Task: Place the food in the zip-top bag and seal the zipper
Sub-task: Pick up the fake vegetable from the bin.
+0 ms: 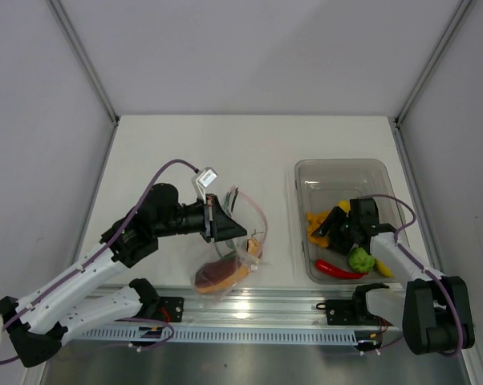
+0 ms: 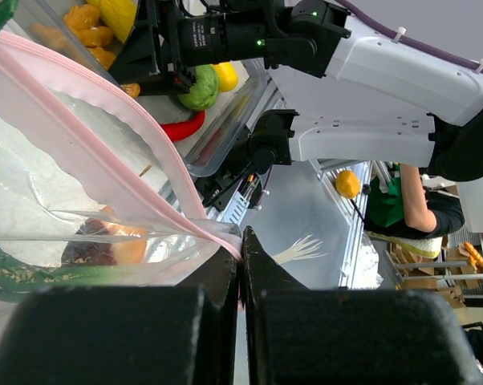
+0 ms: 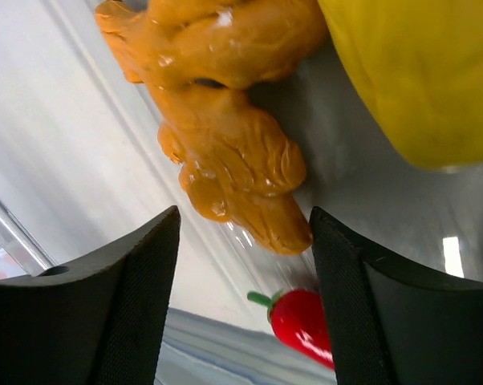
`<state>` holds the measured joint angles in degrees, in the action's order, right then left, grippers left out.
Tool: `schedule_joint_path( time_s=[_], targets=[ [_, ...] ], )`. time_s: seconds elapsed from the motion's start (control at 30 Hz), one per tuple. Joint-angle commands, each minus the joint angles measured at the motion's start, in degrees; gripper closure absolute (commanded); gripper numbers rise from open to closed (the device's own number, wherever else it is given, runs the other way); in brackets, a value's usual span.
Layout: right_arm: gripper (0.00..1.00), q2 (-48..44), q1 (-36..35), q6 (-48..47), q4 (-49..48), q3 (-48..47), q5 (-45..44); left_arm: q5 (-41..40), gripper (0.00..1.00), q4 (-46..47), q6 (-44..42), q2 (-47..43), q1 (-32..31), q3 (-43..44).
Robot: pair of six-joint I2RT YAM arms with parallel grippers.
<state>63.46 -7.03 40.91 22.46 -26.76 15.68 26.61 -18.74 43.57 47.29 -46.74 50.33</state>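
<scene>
Your left gripper [image 2: 240,269] pinches the zip-top bag [image 2: 49,184] by its zipper [image 2: 145,186] — your right gripper [image 3: 243,233] sits spread astride an orange chunk [image 3: 233,168] in the bin [image 1: 342,164].

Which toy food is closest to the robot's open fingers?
The lumpy orange chunk: it shows between the open fingers of the right gripper; the yellow fruit is off to one side, the red chili beyond.
</scene>
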Motion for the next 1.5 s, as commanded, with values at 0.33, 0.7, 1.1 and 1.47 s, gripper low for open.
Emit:
schedule_joint_path(
  time_s=[0.33,0.7,1.1,1.47],
  targets=[
    [0.53,2.1,0.3,0.1,-5.8,3.1,-1.8,1.6,1.0,2.5,0.3,0.4,-0.2,0.4],
    [0.95,-4.2,0.3,-1.5,-0.3,0.9,-4.3,1.7,0.99,2.7,0.5,0.0,-0.2,-0.5],
    [1.0,-15.6,-0.7,-7.5,16.1,-15.2,-3.6,1.3,1.0,2.3,0.5,0.3,-0.2,0.9],
    [1.0,-13.8,-22.0,-6.5,29.6,-40.5,-6.9,1.1,0.99,0.2,-0.7,2.9,-0.2,4.6]
  ],
)
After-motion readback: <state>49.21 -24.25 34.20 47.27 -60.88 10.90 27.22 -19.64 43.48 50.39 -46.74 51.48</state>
